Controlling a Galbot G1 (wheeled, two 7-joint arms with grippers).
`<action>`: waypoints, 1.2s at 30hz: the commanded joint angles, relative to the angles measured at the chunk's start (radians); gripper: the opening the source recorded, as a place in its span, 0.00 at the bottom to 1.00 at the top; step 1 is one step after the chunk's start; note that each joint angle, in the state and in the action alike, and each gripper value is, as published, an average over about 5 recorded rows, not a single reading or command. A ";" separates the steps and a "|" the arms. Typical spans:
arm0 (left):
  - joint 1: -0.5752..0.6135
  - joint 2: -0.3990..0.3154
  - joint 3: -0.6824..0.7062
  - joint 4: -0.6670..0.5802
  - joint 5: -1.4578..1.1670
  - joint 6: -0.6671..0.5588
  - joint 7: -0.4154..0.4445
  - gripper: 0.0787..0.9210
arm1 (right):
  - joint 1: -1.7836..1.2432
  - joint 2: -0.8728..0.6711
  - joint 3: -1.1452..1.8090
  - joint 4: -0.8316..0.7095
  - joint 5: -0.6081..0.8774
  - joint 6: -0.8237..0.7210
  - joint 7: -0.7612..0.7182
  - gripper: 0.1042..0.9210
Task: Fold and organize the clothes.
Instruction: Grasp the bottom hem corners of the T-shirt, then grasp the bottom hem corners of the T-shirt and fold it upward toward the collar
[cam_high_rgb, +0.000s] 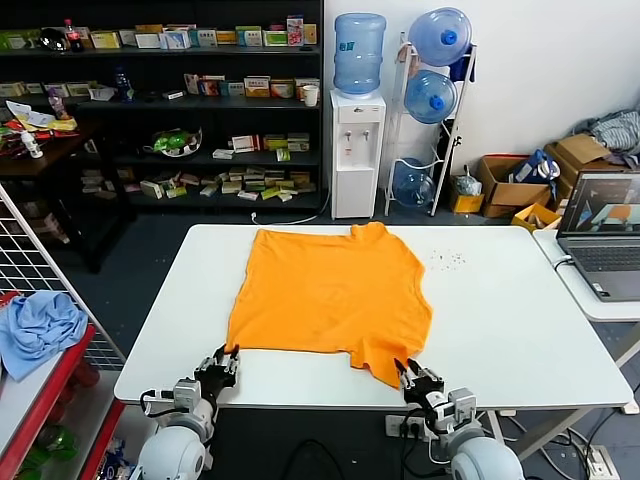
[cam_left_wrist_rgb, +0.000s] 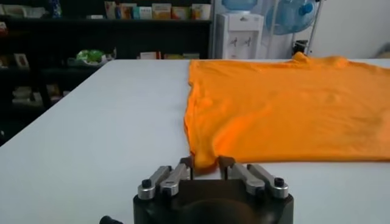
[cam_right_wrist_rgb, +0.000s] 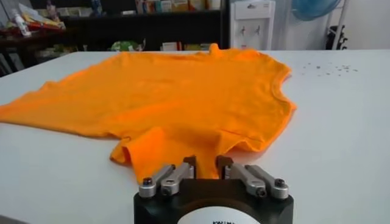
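Note:
The orange T-shirt (cam_high_rgb: 330, 295) lies spread flat on the white table (cam_high_rgb: 500, 330), collar at the right side, no lettering showing. My left gripper (cam_high_rgb: 226, 360) is at the table's near edge, at the shirt's near left corner (cam_left_wrist_rgb: 204, 159). Its fingers (cam_left_wrist_rgb: 184, 165) stand apart with the corner's tip between them. My right gripper (cam_high_rgb: 407, 372) is at the shirt's near right corner (cam_right_wrist_rgb: 183, 149). Its fingers (cam_right_wrist_rgb: 224, 164) also stand apart with the cloth's edge between them. The shirt rests on the table and neither corner is raised.
A laptop (cam_high_rgb: 605, 240) sits on a side table at the right. A light blue cloth (cam_high_rgb: 38, 330) lies on a red-edged rack at the left. Small dark specks (cam_high_rgb: 447, 260) lie on the table to the right of the shirt. Shelves and a water dispenser stand behind.

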 joint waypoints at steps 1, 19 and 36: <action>0.038 0.021 0.000 -0.083 -0.002 0.005 0.001 0.20 | -0.051 -0.008 0.005 0.087 -0.020 -0.010 0.014 0.06; 0.260 0.104 -0.026 -0.327 0.027 -0.015 -0.008 0.02 | -0.336 -0.115 0.104 0.343 -0.119 0.005 0.059 0.02; -0.009 0.091 0.002 -0.120 0.120 -0.071 0.011 0.02 | 0.055 -0.136 0.026 0.053 -0.068 0.100 0.051 0.02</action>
